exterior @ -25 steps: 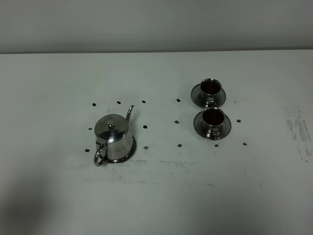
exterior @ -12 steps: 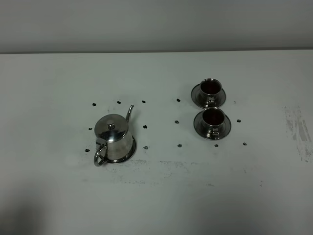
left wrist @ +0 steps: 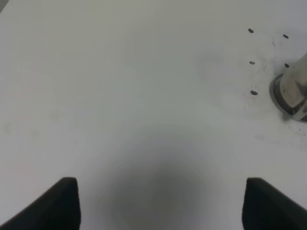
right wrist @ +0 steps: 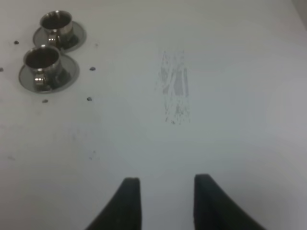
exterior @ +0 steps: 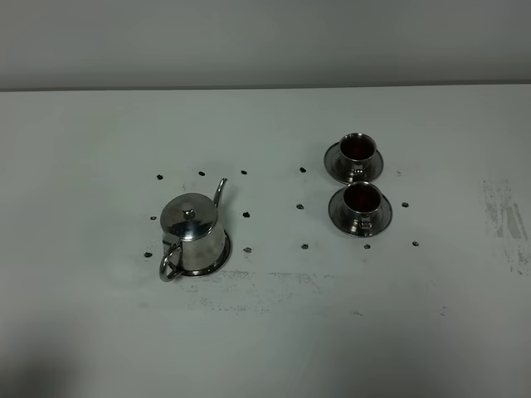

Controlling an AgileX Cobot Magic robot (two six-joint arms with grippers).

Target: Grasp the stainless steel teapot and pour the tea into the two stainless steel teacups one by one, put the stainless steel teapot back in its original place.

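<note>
The stainless steel teapot (exterior: 192,232) stands upright on its wide steel saucer (exterior: 219,260) at the table's left middle, with the spout pointing to the back right and the loop handle to the front. Its edge shows in the left wrist view (left wrist: 293,88). The two stainless steel teacups stand on small saucers at the right: the far cup (exterior: 356,149) and the near cup (exterior: 361,199), both dark inside. They also show in the right wrist view: the far cup (right wrist: 56,24) and the near cup (right wrist: 42,60). My left gripper (left wrist: 160,184) is open and empty over bare table, well apart from the pot. My right gripper (right wrist: 166,179) is open and empty, well apart from the cups. Neither gripper shows in the exterior view.
Small dark marks (exterior: 246,215) dot the white table (exterior: 265,332) around the pot and the cups. A scuffed patch (exterior: 508,220) lies at the right edge and shows in the right wrist view (right wrist: 175,88). A grey wall (exterior: 265,41) runs behind the table.
The teapot and cups have not moved. The dim shadow at the table's lower left corner has shrunk.
</note>
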